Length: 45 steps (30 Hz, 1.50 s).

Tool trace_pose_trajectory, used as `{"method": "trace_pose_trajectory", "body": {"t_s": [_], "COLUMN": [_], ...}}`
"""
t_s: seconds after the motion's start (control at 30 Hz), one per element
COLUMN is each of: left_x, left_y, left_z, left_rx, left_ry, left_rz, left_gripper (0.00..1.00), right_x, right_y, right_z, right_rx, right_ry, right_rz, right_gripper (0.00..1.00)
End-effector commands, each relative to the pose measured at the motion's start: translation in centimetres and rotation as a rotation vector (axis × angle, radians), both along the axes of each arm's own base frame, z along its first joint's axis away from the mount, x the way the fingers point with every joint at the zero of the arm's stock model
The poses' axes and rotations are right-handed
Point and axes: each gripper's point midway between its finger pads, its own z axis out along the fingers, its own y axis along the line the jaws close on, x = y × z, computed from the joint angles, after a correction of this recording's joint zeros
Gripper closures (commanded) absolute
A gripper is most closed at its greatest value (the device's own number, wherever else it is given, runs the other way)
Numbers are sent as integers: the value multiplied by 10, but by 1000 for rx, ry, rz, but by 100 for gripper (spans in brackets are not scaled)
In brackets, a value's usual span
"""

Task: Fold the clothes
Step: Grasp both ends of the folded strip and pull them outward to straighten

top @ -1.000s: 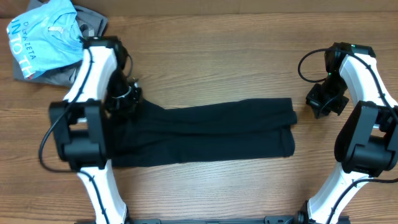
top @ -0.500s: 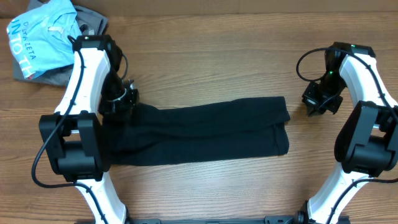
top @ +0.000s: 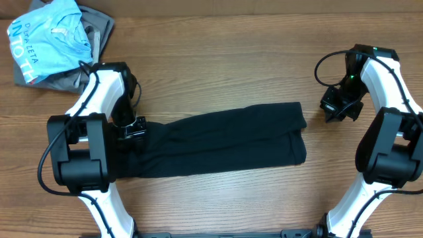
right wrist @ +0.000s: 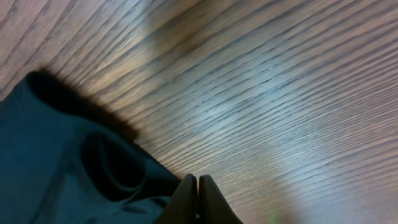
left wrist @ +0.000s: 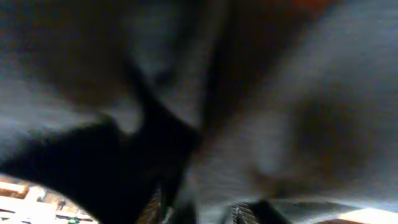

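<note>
The clothes (top: pixel 225 139) are a plain black garment lying as a long band across the middle of the table. My left gripper (top: pixel 134 130) hangs low over the garment's left end. In the left wrist view everything is blurred: dark fabric (left wrist: pixel 93 168) fills the frame, and the left gripper (left wrist: pixel 199 211) shows its two pads apart, so it is open. My right gripper (top: pixel 334 109) hovers over bare wood just right of the garment's right end. In the right wrist view that gripper (right wrist: pixel 198 179) is shut on nothing, with the garment's folded edge (right wrist: pixel 56 162) beside it.
A light blue shirt with white lettering (top: pixel 46 36) lies on grey garments (top: pixel 99 26) at the far left corner. The wooden table (top: pixel 231 59) shows bare wood beyond and in front of the black garment.
My left gripper has moved toward the near edge along the garment's left end, and its jaws have parted. The garment's right end slid slightly left. The right gripper barely moved.
</note>
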Motion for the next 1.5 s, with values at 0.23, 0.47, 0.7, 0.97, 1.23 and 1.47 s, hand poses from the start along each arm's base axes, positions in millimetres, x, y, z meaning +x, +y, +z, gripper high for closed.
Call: {"method": "trace_pose_trajectory", "body": {"t_s": [0.23,0.47,0.7,0.97,1.23,1.47], "left_x": [8,25,21,25,43,34], "left_y": [33,31,29,27,7,-25], "left_z": [-1,27,33,32,16,-20], "left_rx": [78,84,75,58,-82,-278], "left_ry": [-51,-121,-115,-130,-219,-244], "left_rz": [124,96,75,77,63,59], "left_gripper": [60,56,16,7,84,96], "right_x": [3,9,13,3,-1,2], "right_y": [68,107,136,135,104,63], "right_z": [16,15,10,-31,-54,-56], "right_rx": [190,204,221,204,75,-52], "right_ry": [-60,-96,-130,-120,-93,-80], "right_rz": [213,329,399,343,229,103], "right_gripper": [96,91,86,89,94,96]}}
